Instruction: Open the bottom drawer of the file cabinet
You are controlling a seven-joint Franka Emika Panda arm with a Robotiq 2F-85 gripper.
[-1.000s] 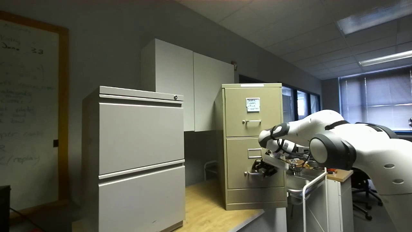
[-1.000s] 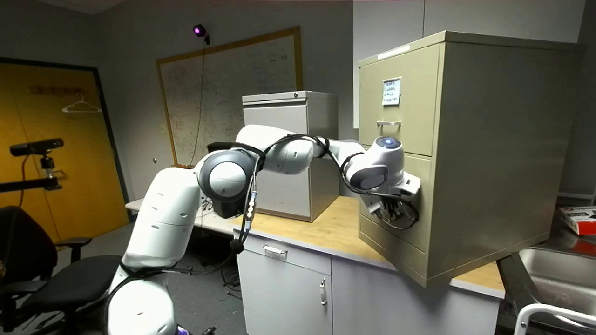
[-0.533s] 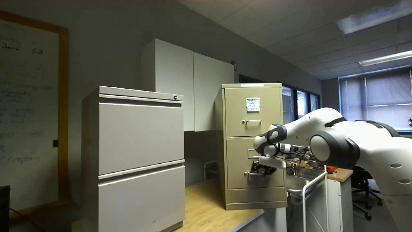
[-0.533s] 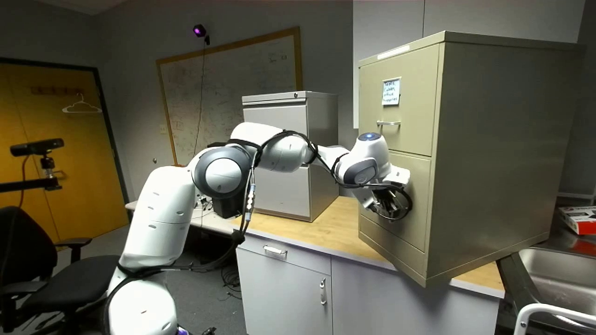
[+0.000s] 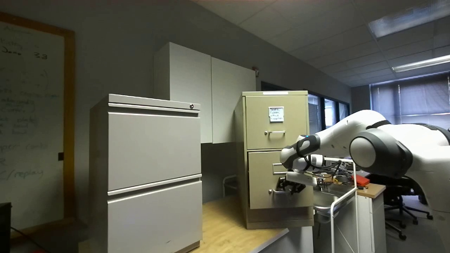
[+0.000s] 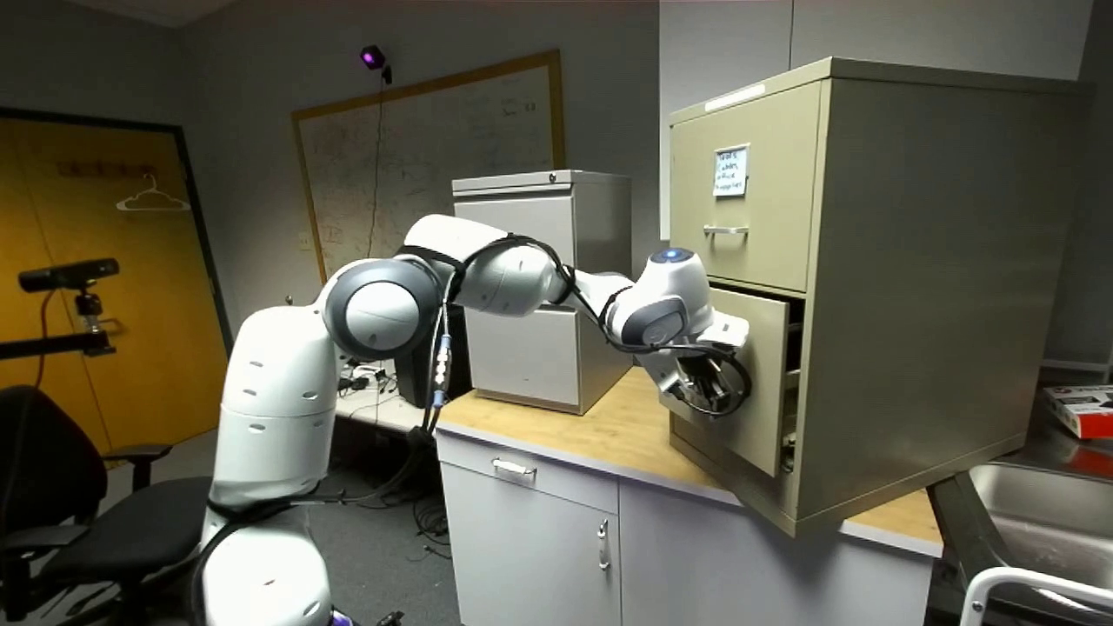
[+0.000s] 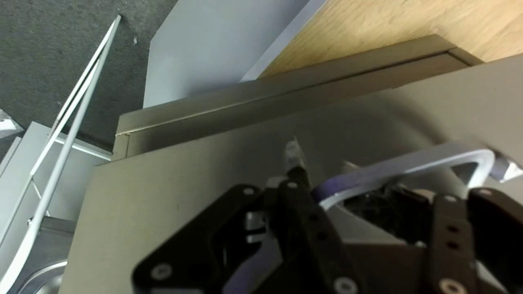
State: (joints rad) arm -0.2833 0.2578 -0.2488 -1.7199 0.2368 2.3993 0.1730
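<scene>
Bottom drawer stands ajar, its front directly ahead of your gripper. You have the fingers spaced apart at the handle, at least one seemingly hooked behind it. The handle's long axis runs crosswise, from one finger toward the other, so your pull should likely go square to it: straight back, away from the file cabinet beyond. Drifting sideways could unhook you.
</scene>
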